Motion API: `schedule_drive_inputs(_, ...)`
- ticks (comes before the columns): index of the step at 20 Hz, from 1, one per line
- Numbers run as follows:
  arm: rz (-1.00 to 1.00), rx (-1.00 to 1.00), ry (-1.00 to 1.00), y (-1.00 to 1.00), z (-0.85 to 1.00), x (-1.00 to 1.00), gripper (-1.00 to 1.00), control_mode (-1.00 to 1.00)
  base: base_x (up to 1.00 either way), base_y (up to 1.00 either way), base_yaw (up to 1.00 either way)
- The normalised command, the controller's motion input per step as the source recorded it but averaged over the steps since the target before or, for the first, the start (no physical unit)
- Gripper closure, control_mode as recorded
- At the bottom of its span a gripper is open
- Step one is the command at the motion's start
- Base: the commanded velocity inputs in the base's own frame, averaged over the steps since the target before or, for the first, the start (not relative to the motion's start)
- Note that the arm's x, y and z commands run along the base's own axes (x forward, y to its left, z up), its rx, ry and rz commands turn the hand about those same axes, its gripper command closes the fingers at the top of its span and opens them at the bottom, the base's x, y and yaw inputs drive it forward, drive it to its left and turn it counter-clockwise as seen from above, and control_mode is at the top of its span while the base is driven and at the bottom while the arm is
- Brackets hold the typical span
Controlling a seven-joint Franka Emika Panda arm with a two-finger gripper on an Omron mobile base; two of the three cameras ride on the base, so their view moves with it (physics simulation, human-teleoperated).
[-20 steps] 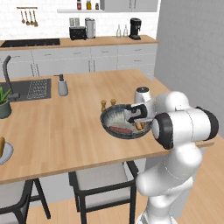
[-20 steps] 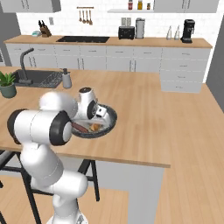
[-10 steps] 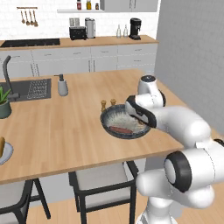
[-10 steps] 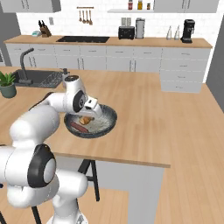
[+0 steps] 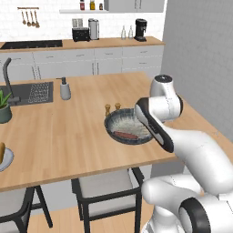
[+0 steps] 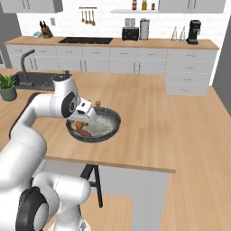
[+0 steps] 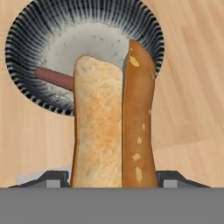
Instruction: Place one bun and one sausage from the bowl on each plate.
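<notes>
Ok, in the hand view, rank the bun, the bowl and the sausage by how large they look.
1. Bun, though it sits closest to the camera, so its apparent size is inflated.
2. Bowl, partly covered by the bun.
3. Sausage, mostly hidden.

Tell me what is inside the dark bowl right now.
The dark bowl holds one sausage on its speckled floor. The bun gripped above hides the bowl's near part, so anything beneath is unseen.

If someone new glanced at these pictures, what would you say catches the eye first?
Most striking is the split bun, toasted on its cut face, standing large in the hand view between the gripper and held above the dark speckled bowl. A reddish sausage lies inside that bowl. From the base views, the white arm bends over the bowl near the wooden counter's front edge.
</notes>
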Motion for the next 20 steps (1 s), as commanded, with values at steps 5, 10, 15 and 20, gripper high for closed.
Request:
schedule_drive_inputs(5,0.02,0.01,0.00,0.22,0.37,-0.42,1.00,-1.00,0.00,0.00,0.00)
schedule_drive_inputs(10,0.03,0.01,-0.04,0.00,0.39,-0.26,1.00,-1.00,0.00,0.00,0.00)
schedule_drive_inputs(15,0.02,0.00,-0.03,-0.05,0.21,-0.21,1.00,-1.00,0.00,0.00,0.00)
schedule_drive_inputs(20,0.00,0.00,0.00,-0.36,0.20,-0.52,1.00,-1.00,0.00,0.00,0.00)
